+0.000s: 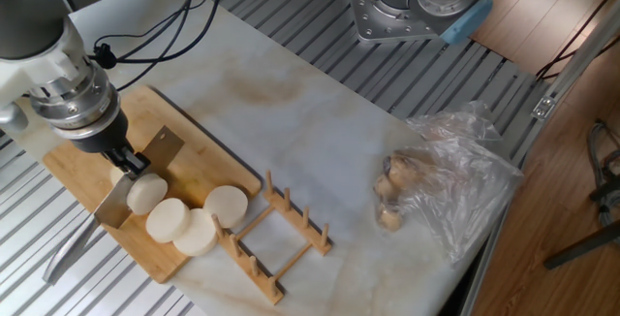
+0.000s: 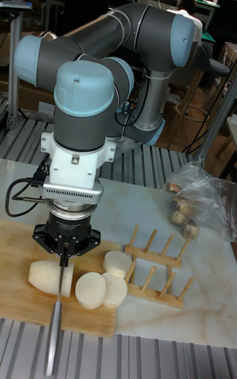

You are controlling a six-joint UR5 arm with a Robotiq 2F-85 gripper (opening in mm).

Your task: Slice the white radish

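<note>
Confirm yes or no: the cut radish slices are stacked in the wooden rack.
No, the round slices lie on the cutting board beside the wooden rack, whose slots hold nothing.
</note>
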